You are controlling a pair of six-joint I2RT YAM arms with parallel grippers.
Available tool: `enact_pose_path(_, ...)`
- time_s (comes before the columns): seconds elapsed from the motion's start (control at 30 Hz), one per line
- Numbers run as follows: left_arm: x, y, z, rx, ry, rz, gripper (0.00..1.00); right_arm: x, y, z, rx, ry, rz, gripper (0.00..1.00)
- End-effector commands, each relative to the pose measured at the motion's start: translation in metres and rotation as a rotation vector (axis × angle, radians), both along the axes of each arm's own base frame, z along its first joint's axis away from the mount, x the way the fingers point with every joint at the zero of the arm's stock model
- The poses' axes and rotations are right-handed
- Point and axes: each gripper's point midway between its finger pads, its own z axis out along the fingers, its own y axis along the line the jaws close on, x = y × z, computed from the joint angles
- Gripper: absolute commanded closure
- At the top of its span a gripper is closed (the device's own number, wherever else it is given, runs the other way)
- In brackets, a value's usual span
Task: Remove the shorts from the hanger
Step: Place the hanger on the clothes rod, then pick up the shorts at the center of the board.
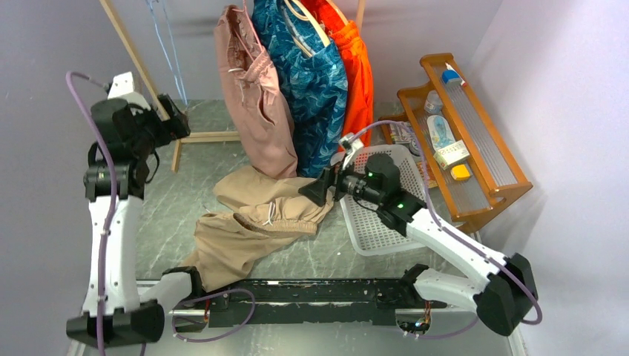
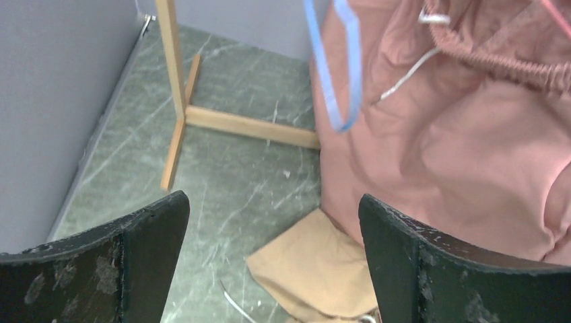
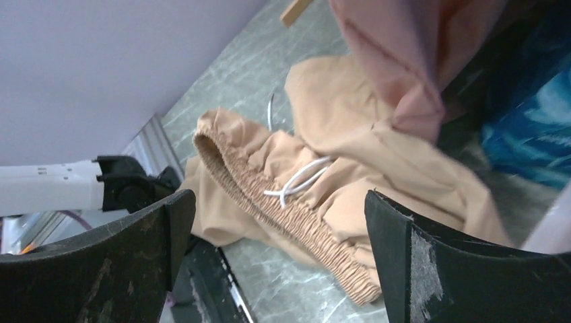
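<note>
Top view, tan pair: the tan-beige soft fabric shorts lie crumpled on the grey-green marbled table, off any hanger, between the two arms.
Top view, hanging pairs: the dusty pink fabric shorts, the blue leaf-patterned shorts and the bright orange shorts hang side by side, pink leftmost.
Top view, left gripper: raised beside the pale wooden stand, left of the pink pair and apart from it.
Top view, right gripper: raised over the tan heap's right edge, below the blue pair's hem, with the white plastic basket behind it.
Left wrist view, hand: fingers spread wide, nothing between them.
Left wrist view, ahead: a thin blue hanger dangles bare just in front of the pink pair's left edge. The pink cloth fills the right side, its elastic waistband at upper right.
Right wrist view, hand: fingers wide and empty. The tan waistband and white cord run diagonally across the gap below.
Key relation, judged: the pink pair looks next. It lies to the right of the left gripper, long axis vertical with the waist up. The left arm is nearer its waist, the right arm nearer its hem.
</note>
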Motion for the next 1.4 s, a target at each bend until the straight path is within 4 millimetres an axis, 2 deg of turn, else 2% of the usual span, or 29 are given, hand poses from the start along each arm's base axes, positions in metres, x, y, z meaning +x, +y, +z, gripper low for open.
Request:
enact_pose_path(0.0, -0.026, 0.008, -0.009, -0.049, -0.062, 0.084, 0.01, -0.028, 0.032, -0.029, -0.008, 0.082, 0.146, 0.0)
enact_pose_path(0.07, -0.044, 0.008, -0.028, -0.069, -0.052, 0.111, 0.01, -0.042, 0.047, -0.048, -0.113, -0.005, 0.172, 0.0)
enact_pose_path(0.1, -0.051, 0.011, -0.047, -0.069, -0.025, 0.13, 0.01, -0.049, 0.054, -0.058, -0.168, -0.059, 0.192, 0.0)
enact_pose_path(0.2, -0.073, 0.016, -0.077, -0.096, -0.014, 0.194, 0.01, -0.053, 0.065, -0.087, -0.301, -0.173, 0.196, 0.0)
enact_pose_path(0.33, -0.091, 0.026, -0.101, -0.071, -0.012, 0.255, 0.01, -0.049, 0.073, -0.116, -0.376, -0.265, 0.231, 0.0)
enact_pose_path(0.5, -0.103, 0.036, -0.134, -0.05, 0.073, 0.318, 0.01, -0.055, 0.099, -0.133, -0.43, -0.38, 0.351, 0.0)
enact_pose_path(0.67, -0.101, 0.036, -0.156, -0.034, 0.071, 0.306, 0.01, -0.07, 0.121, -0.141, -0.428, -0.51, 0.447, 0.0)
enact_pose_path(0.8, -0.099, 0.034, -0.145, -0.009, 0.032, 0.277, 0.01, -0.065, 0.13, -0.161, -0.493, -0.526, 0.425, 0.0)
enact_pose_path(0.97, -0.104, 0.033, -0.156, -0.016, 0.056, 0.281, 0.01, -0.048, 0.128, -0.201, -0.578, -0.487, 0.351, 0.0)
enact_pose_path(1.1, -0.106, 0.037, -0.155, -0.008, 0.05, 0.303, 0.01, -0.052, 0.129, -0.237, -0.637, -0.404, 0.388, 0.0)
enact_pose_path(1.2, -0.106, 0.039, -0.155, -0.006, 0.053, 0.317, 0.01, -0.054, 0.128, -0.253, -0.637, -0.278, 0.335, 0.01)
enact_pose_path(1.27, -0.106, 0.039, -0.156, -0.008, 0.053, 0.312, 0.01, -0.061, 0.126, -0.256, -0.604, -0.249, 0.337, 0.13)
enact_pose_path(1.37, -0.107, 0.04, -0.155, -0.007, 0.053, 0.321, 0.01, -0.06, 0.122, -0.253, -0.584, -0.23, 0.296, 0.44)
